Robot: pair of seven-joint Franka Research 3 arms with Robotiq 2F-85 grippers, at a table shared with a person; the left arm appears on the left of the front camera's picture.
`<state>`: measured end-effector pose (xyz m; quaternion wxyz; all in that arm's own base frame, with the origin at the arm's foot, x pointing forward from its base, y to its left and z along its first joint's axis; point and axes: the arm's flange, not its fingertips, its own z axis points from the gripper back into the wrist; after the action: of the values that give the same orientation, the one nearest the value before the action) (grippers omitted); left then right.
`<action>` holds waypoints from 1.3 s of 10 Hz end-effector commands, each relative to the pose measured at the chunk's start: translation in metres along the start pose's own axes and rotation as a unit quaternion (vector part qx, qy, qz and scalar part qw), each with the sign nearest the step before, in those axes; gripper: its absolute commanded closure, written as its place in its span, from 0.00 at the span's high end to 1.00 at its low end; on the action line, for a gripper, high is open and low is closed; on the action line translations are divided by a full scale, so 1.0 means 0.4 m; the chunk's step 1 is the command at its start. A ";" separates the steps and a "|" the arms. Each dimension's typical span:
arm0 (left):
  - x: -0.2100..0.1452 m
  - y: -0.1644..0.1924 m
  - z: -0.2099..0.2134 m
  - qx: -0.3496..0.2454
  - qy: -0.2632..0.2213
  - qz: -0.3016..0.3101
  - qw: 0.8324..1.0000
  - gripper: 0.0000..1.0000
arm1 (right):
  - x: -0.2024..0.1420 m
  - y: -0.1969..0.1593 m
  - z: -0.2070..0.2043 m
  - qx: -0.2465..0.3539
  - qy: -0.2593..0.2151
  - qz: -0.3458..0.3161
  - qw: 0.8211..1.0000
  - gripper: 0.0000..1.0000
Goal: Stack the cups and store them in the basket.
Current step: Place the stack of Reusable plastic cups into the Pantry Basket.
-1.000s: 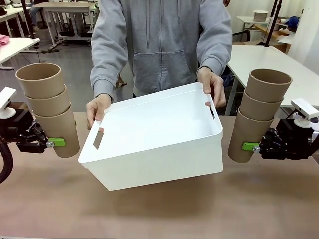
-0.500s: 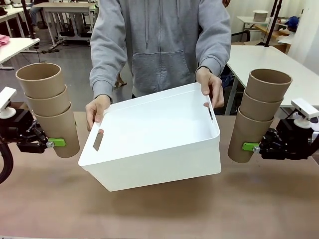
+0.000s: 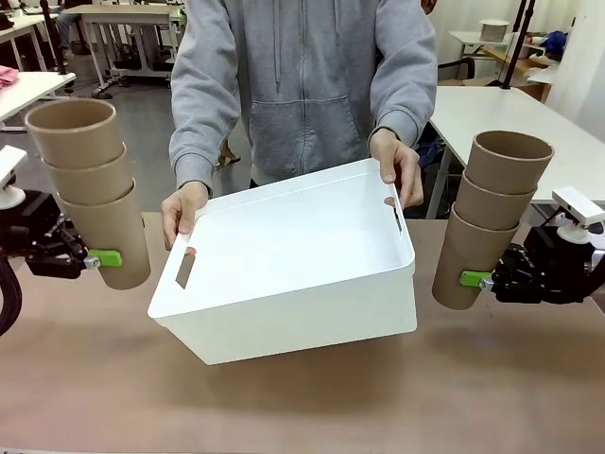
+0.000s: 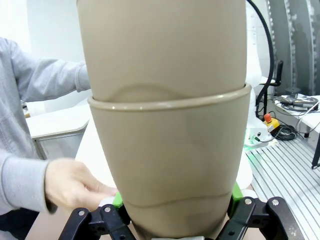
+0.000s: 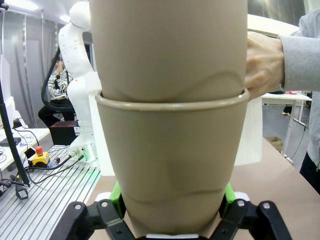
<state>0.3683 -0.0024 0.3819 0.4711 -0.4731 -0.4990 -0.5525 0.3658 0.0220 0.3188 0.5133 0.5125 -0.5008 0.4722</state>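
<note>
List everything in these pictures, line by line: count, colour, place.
left stack of cups: three, tan-brown, nested, left of the basket.
right stack of cups: three, tan-brown, right of the basket.
basket: one, white, empty, tilted, over the table's middle.
table: one, brown, beneath.
white tables: at least two, behind.
person: one, grey hoodie, far side.
hand by the left stack: on the basket's short end.
hand by the right stack: on its other end.
left end effector: black, green pads, shut on its stack.
right end effector: same, shut on its stack.
</note>
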 end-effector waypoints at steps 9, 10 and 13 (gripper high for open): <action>0.256 0.031 -0.394 0.019 0.277 0.084 0.957 0.84 | 0.011 -0.002 0.001 -0.001 -0.002 0.006 1.000 0.84; 0.241 0.047 -0.439 0.010 0.303 0.088 0.949 0.84 | 0.011 -0.002 0.001 -0.001 -0.002 0.006 1.000 0.84; 0.175 0.090 -0.494 0.016 0.359 0.092 0.929 0.84 | 0.011 -0.002 0.001 -0.001 -0.002 0.006 1.000 0.84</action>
<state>0.3746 -0.2016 0.4391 0.6633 -0.2884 -0.2717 -0.6348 0.3658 0.0220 0.3185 0.5137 0.5124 -0.5006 0.4721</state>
